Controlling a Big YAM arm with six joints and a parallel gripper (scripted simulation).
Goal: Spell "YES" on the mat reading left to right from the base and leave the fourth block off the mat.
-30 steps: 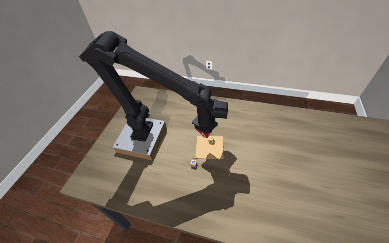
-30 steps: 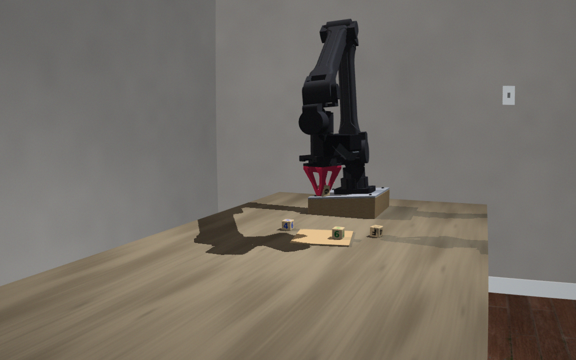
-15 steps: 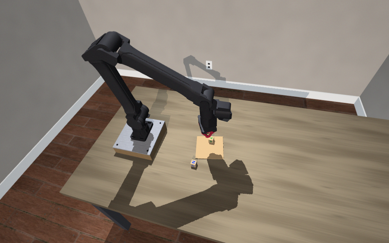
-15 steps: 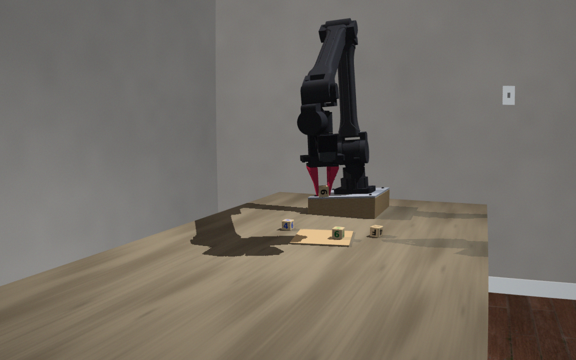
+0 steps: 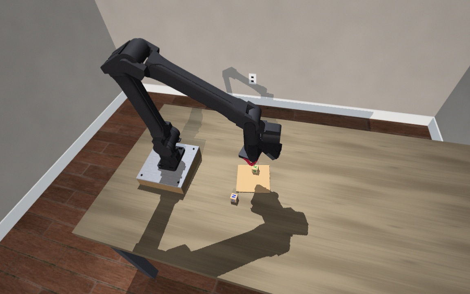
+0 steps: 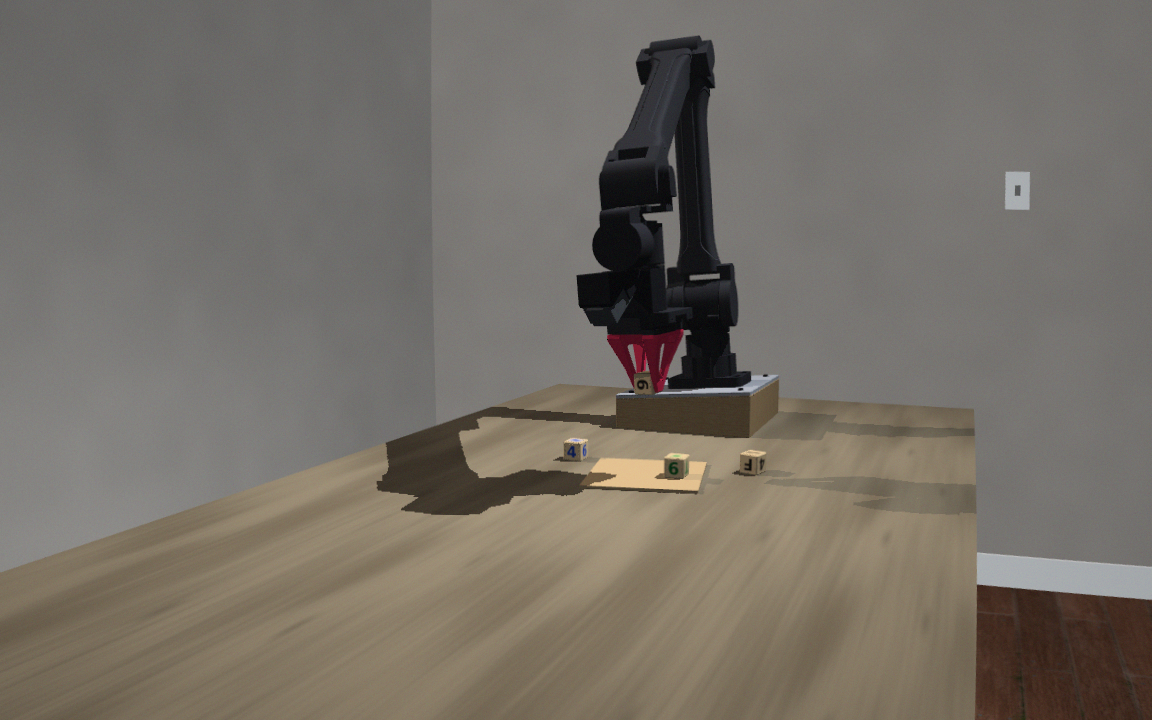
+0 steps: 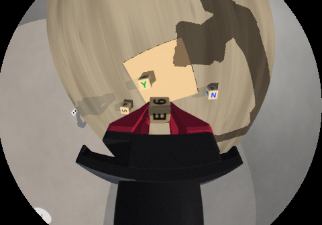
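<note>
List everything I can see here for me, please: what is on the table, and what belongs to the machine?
Table: one, pale brown wood, fills the room's corner.
Mat: one, light orange, flat on the table before the arm's base.
Y block: one, wood with green letter, on the mat.
N block: one, wood with blue letter, on the table, off the mat.
S block: one, wood with dark letter, on the table, off the mat.
E block: one, wood with dark letter, in the air, held.
Base plate: one, grey metal on wood.
Arm: one, black.
Gripper: one, red fingers, shut on the E block.
</note>
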